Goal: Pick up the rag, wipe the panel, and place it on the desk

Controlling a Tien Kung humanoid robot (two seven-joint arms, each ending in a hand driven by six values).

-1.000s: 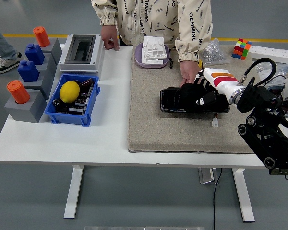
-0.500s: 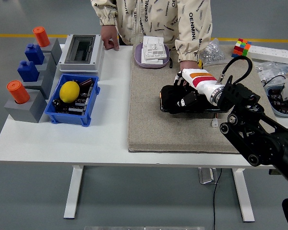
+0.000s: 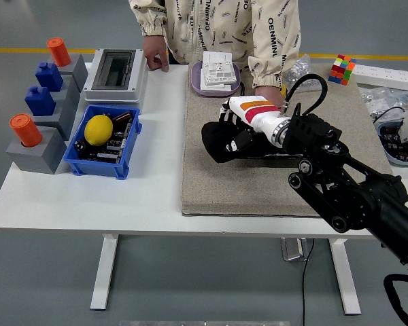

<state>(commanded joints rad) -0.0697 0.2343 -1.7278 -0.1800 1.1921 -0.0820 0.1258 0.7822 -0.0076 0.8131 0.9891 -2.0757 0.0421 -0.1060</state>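
Note:
My right hand [image 3: 226,140] comes in from the right and is shut on a black rag [image 3: 214,141]. It presses the rag down at the left end of a black panel [image 3: 275,155] that lies on the grey felt mat [image 3: 211,190]. My forearm hides most of the panel. A person stands at the far side. One of the person's hands [image 3: 270,94] is down at the panel's far edge, partly behind my wrist, and the other [image 3: 156,60] rests on the table by the grey box. My left arm is out of view.
A blue bin [image 3: 102,166] holding a lemon [image 3: 98,129], a grey breaker box [image 3: 115,73] and grey blocks with blue and orange pegs [image 3: 37,115] stand at the left. A purple tray of white plates [image 3: 216,75] is at the back; a colour cube [image 3: 342,69] and a parts bin are at the right.
My right hand has slid left along the panel with the rag, from its right part to its left end. The person's hands have stayed in place.

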